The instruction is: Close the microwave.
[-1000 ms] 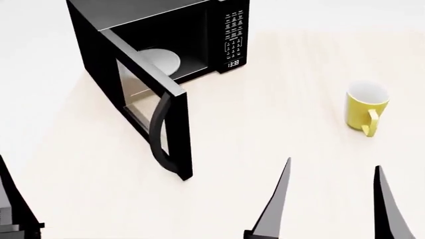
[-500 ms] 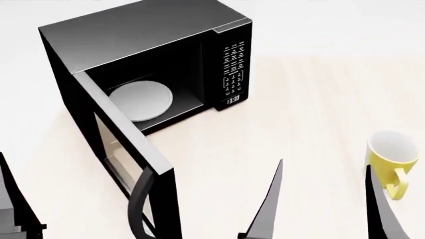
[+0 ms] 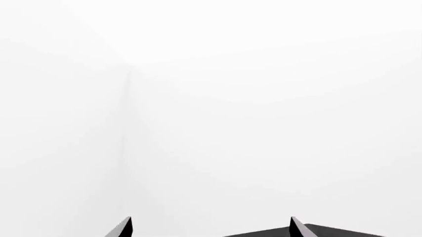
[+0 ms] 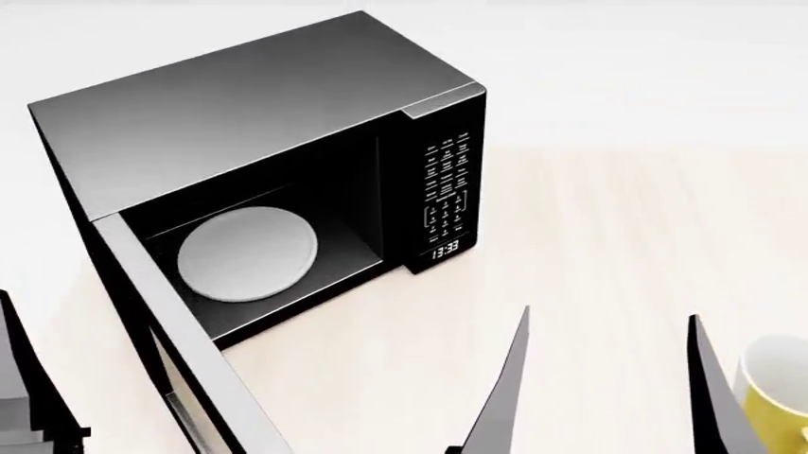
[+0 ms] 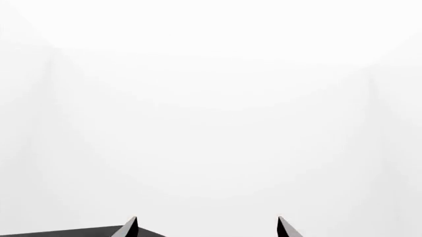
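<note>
The microwave (image 4: 253, 113), a large black box, stands on the pale table at the upper left of the head view. Its door (image 4: 177, 378) is wide open and swings toward me at the lower left. Inside lies the white turntable plate (image 4: 246, 253). The keypad panel (image 4: 445, 194) shows 13:33. My right gripper (image 4: 606, 388) is open, hanging in front of the microwave with nothing between its fingers. Of the left arm only one dark finger (image 4: 26, 378) shows at the left edge, beside the door. The left gripper (image 3: 209, 228) stands open in its wrist view, as does the right gripper (image 5: 207, 228).
A yellow mug (image 4: 781, 402) stands on the table at the lower right, just beyond my right gripper's outer finger. Both wrist views face blank white space, each with a dark grey sliver (image 3: 329, 232) at its edge.
In the head view the microwave has slid down and grown larger, its top now showing. The mug has drifted to the lower right corner. Both grippers keep their place in the frame.
</note>
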Motion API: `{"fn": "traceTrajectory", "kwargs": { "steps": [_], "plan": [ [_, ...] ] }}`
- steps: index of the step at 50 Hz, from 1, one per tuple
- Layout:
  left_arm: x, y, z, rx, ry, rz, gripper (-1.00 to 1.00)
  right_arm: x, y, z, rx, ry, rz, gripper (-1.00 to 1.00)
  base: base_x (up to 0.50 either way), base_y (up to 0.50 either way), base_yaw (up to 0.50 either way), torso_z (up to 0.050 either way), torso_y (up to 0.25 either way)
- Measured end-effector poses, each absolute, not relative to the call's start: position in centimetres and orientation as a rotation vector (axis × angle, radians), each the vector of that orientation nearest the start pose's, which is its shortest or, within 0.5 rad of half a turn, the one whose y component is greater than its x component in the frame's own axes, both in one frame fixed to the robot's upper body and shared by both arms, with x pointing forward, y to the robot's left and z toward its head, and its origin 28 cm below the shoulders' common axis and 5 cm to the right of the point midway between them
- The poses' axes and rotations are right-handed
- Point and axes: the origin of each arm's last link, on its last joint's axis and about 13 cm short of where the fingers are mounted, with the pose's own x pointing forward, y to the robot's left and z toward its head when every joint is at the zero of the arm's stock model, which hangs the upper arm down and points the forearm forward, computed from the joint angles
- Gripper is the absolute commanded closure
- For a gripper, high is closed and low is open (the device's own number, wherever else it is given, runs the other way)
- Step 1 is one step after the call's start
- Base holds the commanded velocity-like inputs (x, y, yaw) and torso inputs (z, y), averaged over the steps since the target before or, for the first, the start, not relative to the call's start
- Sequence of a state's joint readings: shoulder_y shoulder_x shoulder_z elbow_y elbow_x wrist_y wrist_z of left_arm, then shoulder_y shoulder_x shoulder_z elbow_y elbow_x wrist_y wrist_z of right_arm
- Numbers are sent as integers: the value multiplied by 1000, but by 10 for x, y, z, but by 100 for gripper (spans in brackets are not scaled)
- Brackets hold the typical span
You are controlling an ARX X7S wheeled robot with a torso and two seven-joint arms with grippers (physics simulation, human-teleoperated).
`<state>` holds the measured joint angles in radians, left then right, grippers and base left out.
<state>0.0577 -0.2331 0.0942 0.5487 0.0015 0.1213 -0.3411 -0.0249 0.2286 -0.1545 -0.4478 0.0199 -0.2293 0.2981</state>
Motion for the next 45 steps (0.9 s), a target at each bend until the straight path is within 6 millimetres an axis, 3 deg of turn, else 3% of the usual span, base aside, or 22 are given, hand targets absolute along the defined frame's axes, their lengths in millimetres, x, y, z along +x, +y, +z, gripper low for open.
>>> {"fn": "traceTrajectory", "kwargs": {
  "steps": [10, 20, 35, 45],
  "plan": [
    [187, 221, 125, 85, -622, 157, -100, 195, -102, 115, -49, -645, -56, -100, 485, 38, 0, 0, 0],
    [187, 227, 128, 91, -615, 154, -100, 195, -102, 115, -49, -651, -55, -100, 0, 0, 0, 0, 0],
    [187, 270, 141, 128, -567, 102, -100, 195, -102, 114, -44, -648, -51, -100, 0, 0, 0, 0, 0],
    [187, 291, 141, 188, -484, -134, -100, 195, -102, 112, -44, -642, -44, -100, 0, 0, 0, 0, 0]
  ]
}}
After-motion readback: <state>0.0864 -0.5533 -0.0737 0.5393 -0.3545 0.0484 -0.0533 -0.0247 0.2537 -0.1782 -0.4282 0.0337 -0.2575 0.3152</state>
